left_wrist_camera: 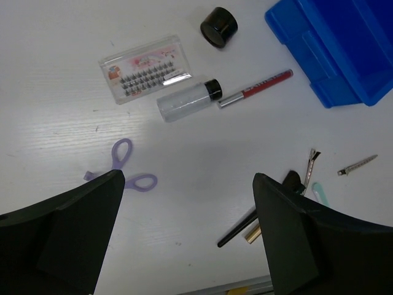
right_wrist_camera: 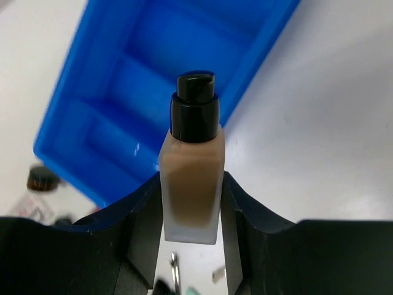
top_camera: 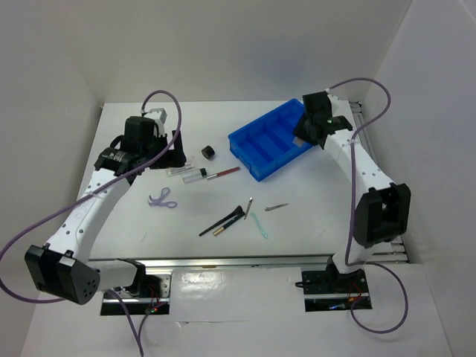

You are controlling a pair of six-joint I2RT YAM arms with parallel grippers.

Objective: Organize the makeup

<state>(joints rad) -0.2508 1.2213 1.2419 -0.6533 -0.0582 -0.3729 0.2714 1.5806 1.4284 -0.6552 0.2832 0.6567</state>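
Makeup bottle [right_wrist_camera: 190, 184], beige with a black cap, is pinched by its lower body between the fingers of the right end effector [right_wrist_camera: 191, 206], cap pointing away from the wrist. It is held over one edge of the blue divided tray [right_wrist_camera: 116, 74], whose visible compartments are seen bare.

The left end effector [left_wrist_camera: 187, 181] is spread wide with nothing between its fingers and is held above the bench [top_camera: 312, 216]. The lilac scissors [left_wrist_camera: 126, 169] lie flat just beside its left finger; the black brushes [left_wrist_camera: 238, 231] and the teal tool [left_wrist_camera: 319, 192] lie by its right finger, with a small silver clip [left_wrist_camera: 357, 165] further out. Beyond the fingers, the white red-printed card [left_wrist_camera: 142, 77], the clear tube [left_wrist_camera: 184, 101] and the red pencil [left_wrist_camera: 258, 88] are found close together. The black pot [left_wrist_camera: 218, 27] sits past them, near the tray.
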